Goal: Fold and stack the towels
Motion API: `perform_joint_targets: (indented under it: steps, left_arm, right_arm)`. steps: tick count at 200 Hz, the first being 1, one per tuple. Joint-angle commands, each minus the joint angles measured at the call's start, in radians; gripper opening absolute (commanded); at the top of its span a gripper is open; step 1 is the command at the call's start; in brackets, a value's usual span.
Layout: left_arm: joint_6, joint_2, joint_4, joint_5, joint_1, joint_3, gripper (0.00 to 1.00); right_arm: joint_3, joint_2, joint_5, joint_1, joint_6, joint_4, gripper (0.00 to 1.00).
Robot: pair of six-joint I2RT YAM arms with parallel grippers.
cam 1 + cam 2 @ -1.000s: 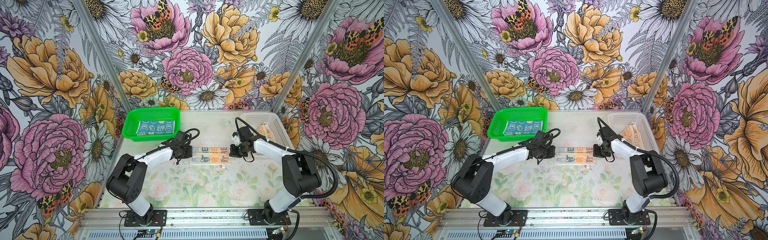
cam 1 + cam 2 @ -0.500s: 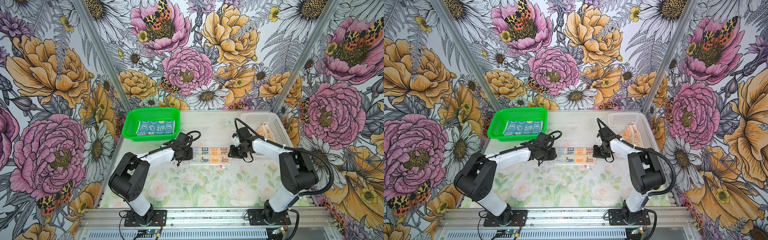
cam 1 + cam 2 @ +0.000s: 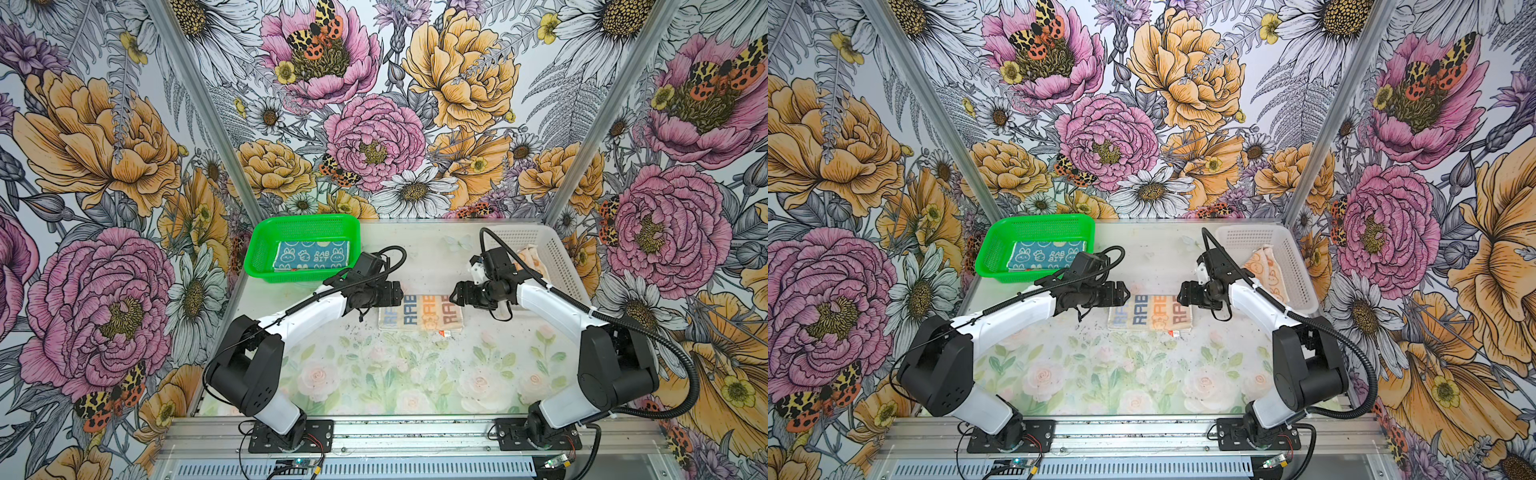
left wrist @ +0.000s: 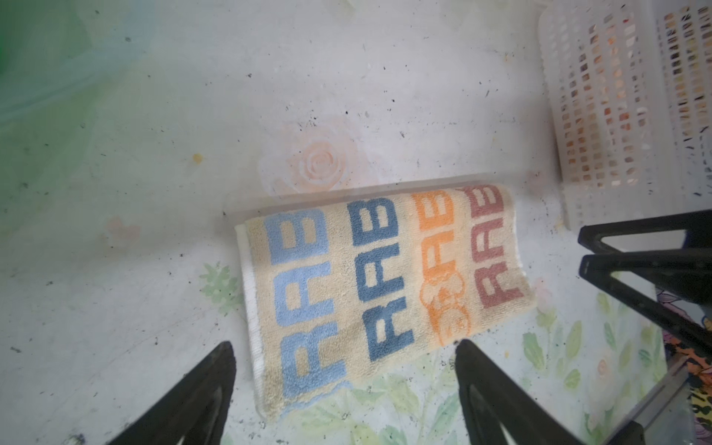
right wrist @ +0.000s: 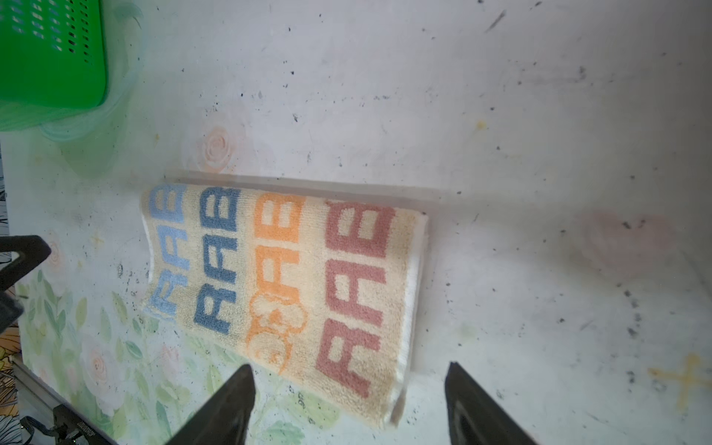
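Note:
The cream towel lies folded in half on the table, its coloured letters facing up. My left gripper hovers open just above the towel's far left corner, touching nothing. At the far right corner my right gripper is open too and holds nothing. Both wrist views show the cream towel flat below the spread fingers. The blue towel lies folded in the green basket. The orange towel lies crumpled in the white basket.
The green basket stands at the back left of the table. A white basket stands at the back right. Flowered walls close in three sides.
Both grippers have gone from shut to open and let go of the cream towel's far edge. The towel now rests folded on the table.

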Motion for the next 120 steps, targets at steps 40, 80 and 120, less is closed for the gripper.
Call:
perform_joint_targets:
  steps: [40, 80, 120]
  left_arm:
    - [-0.104, 0.08, 0.091, 0.079, -0.046, -0.034, 0.99]
    - [-0.123, 0.159, 0.12, 0.106, -0.039, -0.072, 0.99]
    - [-0.111, 0.206, 0.114, 0.11, -0.02, -0.071, 0.99]
  right_arm:
    - [-0.047, 0.07, -0.126, 0.033, 0.076, 0.109, 0.85]
    - [-0.078, 0.117, -0.111, 0.034, 0.069, 0.13, 0.89]
    - [-0.082, 0.158, -0.101, 0.035, 0.063, 0.134, 0.92]
